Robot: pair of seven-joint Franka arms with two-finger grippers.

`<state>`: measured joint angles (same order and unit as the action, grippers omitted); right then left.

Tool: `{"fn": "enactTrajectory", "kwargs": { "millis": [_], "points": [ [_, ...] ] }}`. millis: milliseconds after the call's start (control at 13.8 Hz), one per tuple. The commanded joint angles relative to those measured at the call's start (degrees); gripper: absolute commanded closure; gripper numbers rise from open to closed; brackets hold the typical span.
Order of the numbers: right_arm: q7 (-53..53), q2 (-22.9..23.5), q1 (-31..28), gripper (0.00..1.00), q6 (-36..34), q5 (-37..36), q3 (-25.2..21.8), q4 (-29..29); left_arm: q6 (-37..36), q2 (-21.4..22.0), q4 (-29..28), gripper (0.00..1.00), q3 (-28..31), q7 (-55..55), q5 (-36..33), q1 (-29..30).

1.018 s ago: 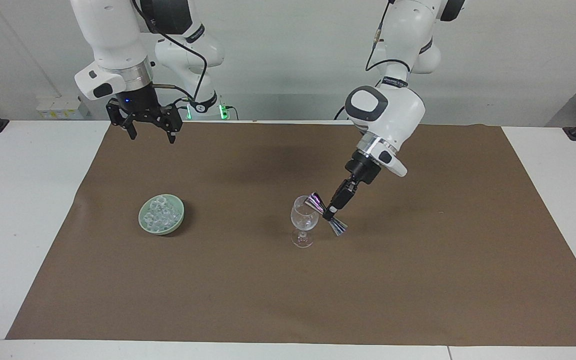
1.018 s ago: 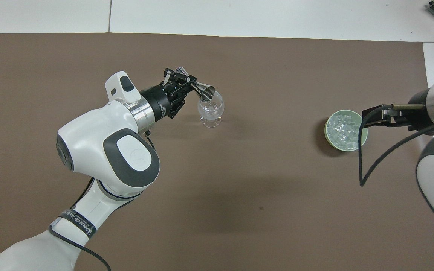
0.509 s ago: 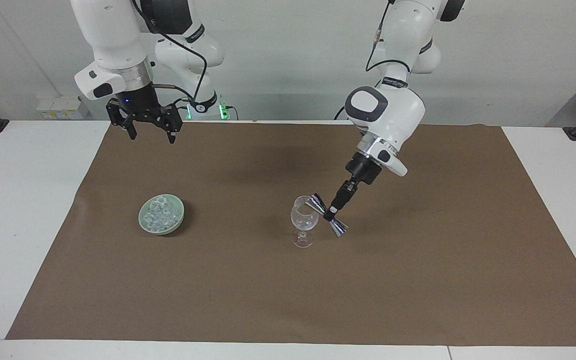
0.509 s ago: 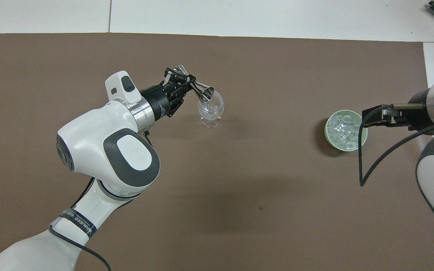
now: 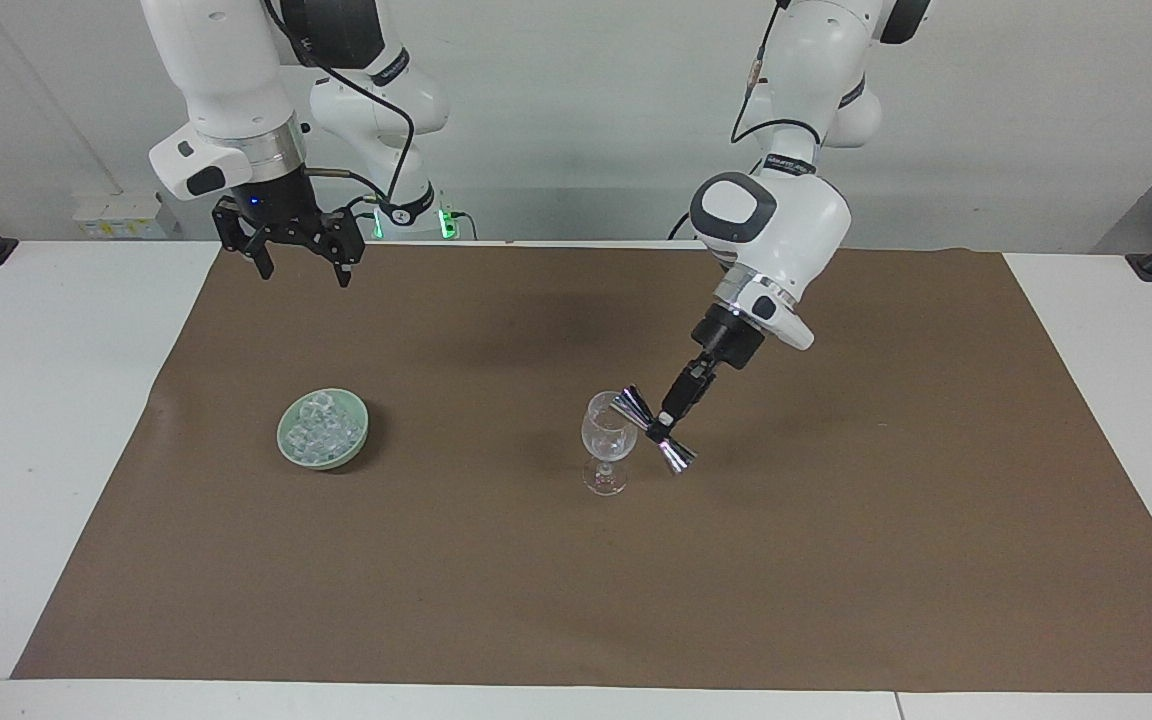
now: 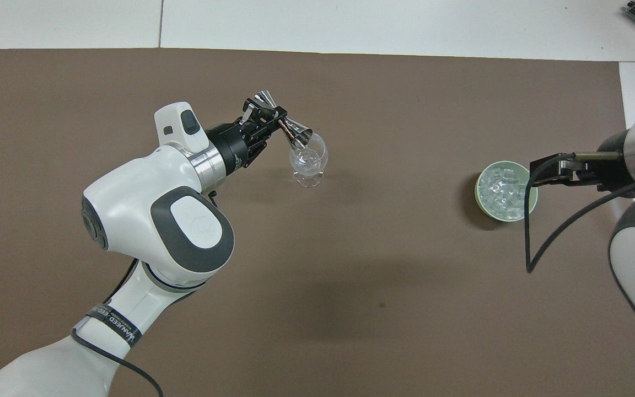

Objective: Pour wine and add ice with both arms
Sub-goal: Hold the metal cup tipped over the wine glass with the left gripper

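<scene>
While the brown mat (image 5: 836, 560) covers most of the white worktop (image 5: 36, 420), the two arms take up the robots' end of it. The left arm (image 5: 776, 220) reaches down to the middle of the mat, its left gripper (image 5: 663, 428) pinching a shiny double-cone jigger (image 5: 652, 431) at the waist. The jigger is tilted, its long axis slanting down so that one mouth sits at the rim of the clear wine glass (image 5: 607, 440), which stands upright on the mat. That looks like the pouring step in hand.

The right arm (image 5: 226, 90) waits, its right gripper (image 5: 301, 262) spread wide and empty, hanging high above the mat at the right arm's end of the worktop. Below and close by that gripper sits the pale green bowl (image 5: 288, 447), with the ice (image 5: 322, 428) heaped inside it as glassy chunks. The bowl lies well apart from the glass, toward the right arm's end, so the right arm is clearly the nearer one for the ice. Its coming move probably calls for a reach down onto the heap, then a carry toward the glass.
</scene>
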<state>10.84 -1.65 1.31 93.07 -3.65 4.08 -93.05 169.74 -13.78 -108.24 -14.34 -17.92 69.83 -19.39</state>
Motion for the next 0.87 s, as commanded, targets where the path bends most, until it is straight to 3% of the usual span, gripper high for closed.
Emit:
{"fn": "enactTrajectory", "kwargs": {
  "millis": [0, 800],
  "points": [
    [-1.09, -1.34, 0.01, 0.00, 0.36, 0.75, -0.22, -1.52, 1.82, -1.25, 1.36, 1.00, 0.90, 0.79, -0.49, -1.44],
    [-1.09, -1.34, 0.01, 0.00, 0.36, 0.75, -0.22, -1.52, 2.44, -2.48, 2.95, 1.00, 0.90, 4.38, -4.35, -2.06]
  ]
}}
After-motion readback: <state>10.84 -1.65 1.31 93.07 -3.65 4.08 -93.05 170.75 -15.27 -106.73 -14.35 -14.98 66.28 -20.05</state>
